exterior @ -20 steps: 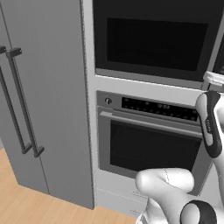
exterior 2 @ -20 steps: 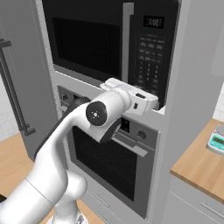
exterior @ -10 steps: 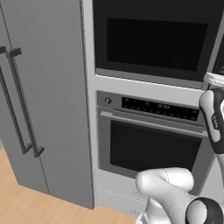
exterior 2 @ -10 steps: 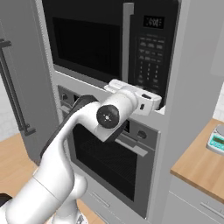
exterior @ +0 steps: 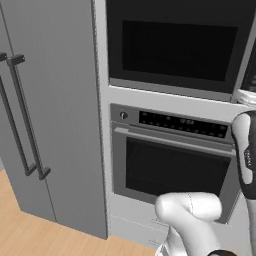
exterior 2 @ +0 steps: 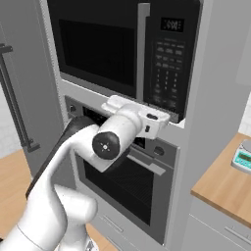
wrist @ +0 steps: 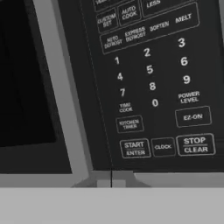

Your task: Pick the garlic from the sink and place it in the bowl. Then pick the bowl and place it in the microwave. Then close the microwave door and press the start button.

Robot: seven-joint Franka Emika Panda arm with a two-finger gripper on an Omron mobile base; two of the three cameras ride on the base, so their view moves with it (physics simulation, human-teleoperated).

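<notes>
Left base view: the built-in grey and black microwave (exterior: 175, 45) sits high in a pale grey cabinet column, and its black door with the dark rectangular window (exterior: 177, 47) is shut flush. Below it is a grey oven with a round knob and a long bar handle (exterior: 172, 155). To the left stands a tall grey fridge with two vertical bar handles (exterior: 47, 115). The white arm with dark joints (exterior: 245, 150) rises at the right edge.

Right base view: the arm bends up from lower left, and its white hand (exterior 2: 147, 120) lies level just under the microwave's black keypad panel (exterior 2: 169, 63), against the lower front edge. The fingers are hidden behind the hand; the gripper is closed, holding nothing visible. At the far right a light wooden counter (exterior 2: 220, 184) carries a small green-topped kitchen scale (exterior 2: 243, 158).

Hand view: the keypad fills the frame close up, with white number keys and labelled buttons. The START/ENTER button (wrist: 134, 148) sits low centre, beside CLOCK and STOP/CLEAR. The door's grey frame strip (wrist: 61, 87) runs down the left side, beside its dark window.
</notes>
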